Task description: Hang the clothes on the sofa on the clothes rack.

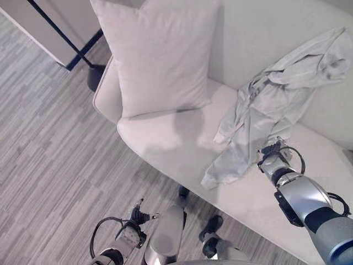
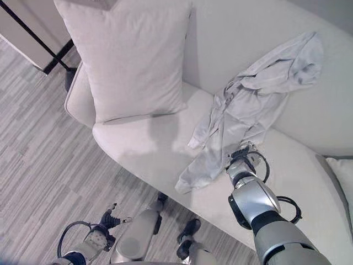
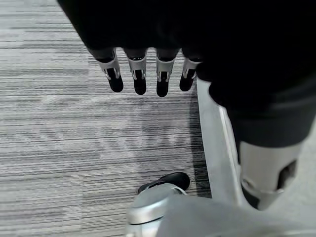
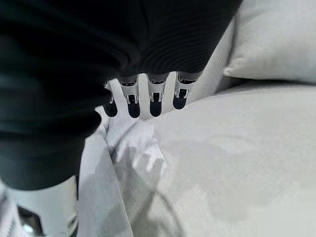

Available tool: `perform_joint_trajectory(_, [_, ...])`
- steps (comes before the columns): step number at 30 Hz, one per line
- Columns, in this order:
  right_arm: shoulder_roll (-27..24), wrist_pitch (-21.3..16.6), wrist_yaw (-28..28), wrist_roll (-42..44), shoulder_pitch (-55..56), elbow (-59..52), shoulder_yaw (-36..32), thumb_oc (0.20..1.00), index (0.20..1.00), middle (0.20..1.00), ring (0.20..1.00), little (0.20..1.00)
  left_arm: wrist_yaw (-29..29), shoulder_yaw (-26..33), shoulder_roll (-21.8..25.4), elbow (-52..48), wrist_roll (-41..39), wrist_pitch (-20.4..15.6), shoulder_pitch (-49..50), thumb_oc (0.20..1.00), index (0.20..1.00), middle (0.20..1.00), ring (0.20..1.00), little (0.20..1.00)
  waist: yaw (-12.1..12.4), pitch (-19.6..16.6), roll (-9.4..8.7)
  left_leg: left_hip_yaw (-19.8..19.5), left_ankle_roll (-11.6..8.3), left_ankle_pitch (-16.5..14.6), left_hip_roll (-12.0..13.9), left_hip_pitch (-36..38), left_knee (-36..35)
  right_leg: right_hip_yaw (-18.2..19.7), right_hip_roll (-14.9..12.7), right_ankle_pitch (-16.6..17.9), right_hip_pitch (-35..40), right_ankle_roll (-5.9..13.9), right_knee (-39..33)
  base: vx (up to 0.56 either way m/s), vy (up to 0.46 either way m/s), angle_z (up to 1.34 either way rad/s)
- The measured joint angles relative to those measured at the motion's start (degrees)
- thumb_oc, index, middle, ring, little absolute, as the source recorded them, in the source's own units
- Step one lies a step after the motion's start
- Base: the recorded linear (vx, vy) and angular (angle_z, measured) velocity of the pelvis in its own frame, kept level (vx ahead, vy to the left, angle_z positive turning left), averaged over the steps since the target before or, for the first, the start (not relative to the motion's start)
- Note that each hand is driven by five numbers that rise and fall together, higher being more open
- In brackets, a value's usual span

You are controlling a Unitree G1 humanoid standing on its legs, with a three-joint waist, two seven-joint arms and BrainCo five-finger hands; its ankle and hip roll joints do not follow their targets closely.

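A light grey garment (image 1: 270, 107) lies crumpled on the white sofa (image 1: 165, 138), draped from the backrest down to the seat's front edge. My right hand (image 1: 271, 151) hovers at the garment's lower right side above the seat. In the right wrist view its fingers (image 4: 155, 101) are straight, above the folds of the garment (image 4: 123, 168), and hold nothing. My left hand (image 1: 131, 234) hangs low beside the sofa front, its fingers (image 3: 139, 81) straight over the floor. A black clothes rack pole (image 1: 63, 36) with a dark base (image 1: 95, 76) stands at the far left.
A large white pillow (image 1: 160, 55) leans on the sofa's left end, left of the garment. A second cushion (image 2: 342, 176) shows at the right edge. Grey striped floor (image 1: 49, 154) lies between the sofa and the rack.
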Motion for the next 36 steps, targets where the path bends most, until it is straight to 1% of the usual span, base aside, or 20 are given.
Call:
perform_joint_trajectory(2, [0.51, -0.04, 0.01, 0.17, 0.03, 0.17, -0.14, 1.0, 1.0, 1.0, 1.0, 1.0, 0.46, -0.89, -0.08, -0.55, 0.51, -0.16, -0.67, 1.0, 1.0, 1.0, 1.0, 1.0, 0.11, 0.16, 0.21, -0.1, 0.0, 0.0, -0.15, -0.71, -0.05, -0.66, 0.03, 0.1, -0.21, 0.05, -0.66, 0.0, -0.008, 0.11])
perform_joint_trajectory(3, [0.61, -0.14, -0.04, 0.97, -0.21, 0.77, -1.04, 1.0, 1.0, 1.0, 1.0, 1.0, 0.81, -2.11, -0.03, -1.15, 1.57, -0.31, -1.18, 1.0, 1.0, 1.0, 1.0, 1.0, 0.45, 0.5, 0.73, -0.3, 0.0, 0.0, -0.3, -1.09, -0.18, -0.86, 0.02, 0.09, -0.48, 0.06, -0.89, 0.01, -0.003, 0.1])
perform_joint_trajectory(5, [0.34, -0.36, -0.01, 3.54, -1.3, 1.58, -2.66, 1.0, 1.0, 1.0, 1.0, 1.0, 1.1, -3.03, -0.21, -2.93, 2.18, -1.07, -1.64, 1.0, 1.0, 1.0, 1.0, 1.0, 1.5, 1.5, 2.19, -1.0, 0.0, 0.01, -0.47, -2.64, -0.08, -1.24, 0.11, 0.15, -1.65, 0.11, -1.19, 0.02, 0.025, 0.13])
perform_joint_trajectory(8, [-0.14, -0.99, -0.59, 7.24, -3.38, 1.58, -2.85, 1.0, 1.0, 1.0, 1.0, 1.0, 1.79, -3.17, -0.52, -3.89, 2.27, -1.65, -1.69, 1.0, 1.0, 1.0, 1.0, 1.0, 2.86, 3.23, 4.12, -1.38, 0.02, 0.04, -0.62, -4.55, -0.05, -1.9, 0.27, 0.67, -2.93, 0.16, -2.31, 0.01, 0.015, 0.07])
perform_joint_trajectory(9, [-0.39, -1.01, -2.26, 9.25, -4.6, 1.89, -3.88, 1.0, 1.0, 1.0, 1.0, 1.0, 1.95, -3.28, -0.5, -4.05, 2.34, -1.67, -1.68, 1.0, 1.0, 1.0, 1.0, 1.0, 3.28, 3.68, 4.68, -1.36, 0.03, 0.05, -0.67, -5.28, -0.07, -1.9, 0.35, 1.0, -3.38, 0.18, -2.94, 0.0, 0.0, 0.0])
perform_joint_trajectory(10, [-0.38, -1.01, -3.65, 11.38, -5.77, 2.5, -4.53, 1.0, 1.0, 1.0, 1.0, 1.0, 2.36, -3.26, -0.49, -3.39, 2.45, -1.64, -1.6, 1.0, 1.0, 1.0, 1.0, 1.0, 3.25, 4.0, 4.8, -1.31, 0.09, 0.09, -0.81, -5.51, -0.08, -1.89, 0.35, 1.34, -3.42, 0.3, -3.43, 0.0, 0.0, 0.0])
perform_joint_trajectory(13, [0.25, -1.02, -4.23, 16.27, -9.64, 5.89, -4.8, 1.0, 1.0, 1.0, 1.0, 1.0, 3.18, -3.04, -0.86, -0.26, 2.72, -1.92, -1.81, 1.0, 1.0, 1.0, 1.0, 1.0, 3.42, 4.11, 4.53, -0.74, 0.09, 0.07, -0.85, -5.89, 0.08, -1.34, 0.3, 1.9, -3.34, 0.41, -4.76, 0.0, -0.011, -0.06])
perform_joint_trajectory(15, [0.4, -1.04, -4.39, 18.61, -11.57, 6.29, -4.84, 1.0, 1.0, 1.0, 1.0, 1.0, 3.4, -3.01, -1.19, 0.8, 2.71, -1.81, -2.04, 1.0, 1.0, 1.0, 1.0, 1.0, 3.72, 4.12, 4.41, 0.14, 0.07, 0.04, -0.5, -6.96, 0.53, -0.65, 0.79, 2.9, -3.95, 0.15, -6.08, 0.02, -0.019, -0.16])
perform_joint_trajectory(17, [0.41, -1.64, -4.61, 19.14, -11.77, 6.19, -4.46, 1.0, 1.0, 1.0, 1.0, 1.0, 3.47, -3.02, -1.36, 0.82, 2.71, -1.75, -2.07, 1.0, 1.0, 1.0, 1.0, 1.0, 3.77, 4.11, 4.42, 0.17, 0.04, 0.02, -0.26, -7.67, 0.74, -0.6, 1.1, 3.24, -4.36, -0.01, -6.59, 0.03, -0.017, -0.08])
perform_joint_trajectory(19, [0.34, -2.29, -4.57, 25.48, -13.7, 6.82, -4.5, 1.0, 1.0, 1.0, 1.0, 1.0, 3.75, -3.33, -1.82, 0.74, 2.73, -1.76, -2.17, 1.0, 1.0, 1.0, 1.0, 1.0, 4.3, 3.85, 4.04, 0.27, -0.4, -0.28, 0.03, -8.61, 0.86, -0.62, 1.36, 3.66, -5.22, -0.15, -6.77, 0.04, -0.024, -0.06])
perform_joint_trajectory(20, [0.33, -2.29, -4.57, 26.71, -14.52, 6.89, -4.44, 1.0, 1.0, 1.0, 1.0, 1.0, 3.97, -3.57, -1.75, 0.75, 2.82, -1.75, -2.25, 1.0, 1.0, 1.0, 1.0, 1.0, 4.4, 3.73, 3.74, 0.37, -0.64, -0.45, 0.15, -9.23, 0.87, -0.6, 1.42, 3.69, -5.9, -0.19, -6.76, 0.02, -0.025, -0.06])
perform_joint_trajectory(23, [0.09, -2.18, -4.8, 27.28, -15.59, 8.26, -2.78, 1.0, 1.0, 1.0, 1.0, 1.0, 4.14, -5.27, -1.66, 1.27, 4.4, -1.47, -4.13, 1.0, 1.0, 1.0, 1.0, 1.0, 4.85, 3.58, 3.42, 0.21, -0.37, -0.21, 0.26, -11.41, 1.85, -0.87, 1.55, 3.96, -7.47, -0.2, -6.64, 0.01, -0.021, 0.02])
perform_joint_trajectory(25, [0.86, -1.14, -4.83, 27.04, -15.73, 9.42, 0.36, 1.0, 1.0, 1.0, 1.0, 1.0, 4.3, -5.28, -1.77, 1.18, 4.41, -1.26, -5.34, 1.0, 1.0, 1.0, 1.0, 1.0, 5.08, 3.57, 3.41, 0.21, -0.37, -0.21, 0.26, -11.56, 2.0, -0.96, 1.62, 4.07, -7.48, -0.12, -6.72, 0.01, -0.039, 0.02])
perform_joint_trajectory(27, [0.98, -1.1, -4.81, 26.46, -15.78, 9.86, 0.72, 0.2, 0.2, 0.2, 0.2, 0.2, 4.52, -5.25, -1.83, 1.1, 4.41, -1.25, -6.24, 1.0, 1.0, 1.0, 1.0, 1.0, 5.22, 3.57, 3.41, 0.12, -0.39, -0.22, 0.41, -11.7, 2.06, -1.04, 1.83, 4.11, -7.54, -0.12, -6.79, 0.01, -0.05, -0.01])
perform_joint_trajectory(29, [2.26, 1.37, -4.81, 23.36, -15.46, 11.2, 6.97, 0.2, 0.2, 0.2, 0.2, 0.2, 4.65, -5.27, -2.02, 0.47, 4.4, -1.02, -6.5, 1.0, 1.0, 1.0, 1.0, 1.0, 5.68, 3.57, 3.41, 0.02, -0.48, -0.2, 0.59, -11.92, 2.07, -1.09, 2.03, 4.08, -7.78, -0.15, -6.8, -0.01, -0.039, -0.01])
perform_joint_trajectory(31, [2.32, 3.07, -4.81, 18.43, -15.3, 12.26, 10.51, 0.2, 0.2, 0.2, 0.2, 0.2, 4.66, -5.26, -1.95, -0.5, 4.49, -0.89, -6.5, 1.0, 1.0, 1.0, 1.0, 1.0, 5.68, 3.57, 3.41, -0.04, -0.67, -0.06, 0.71, -12.65, 2.12, -1.21, 2.26, 4.08, -8.36, -0.2, -6.84, 0.0, -0.005, 0.02])
perform_joint_trajectory(36, [1.53, 5.14, -3.98, 9.53, -14.43, 12.22, 12.11, 0.2, 0.2, 0.2, 0.2, 0.2, 4.51, -5.18, -1.95, -0.89, 4.91, -0.61, -6.47, 1.0, 1.0, 1.0, 1.0, 1.0, 5.65, 3.57, 3.41, -0.18, -0.67, -0.04, 0.96, -12.72, 2.25, -1.3, 2.64, 4.2, -8.17, -0.37, -7.12, 0.0, -0.001, 0.01])
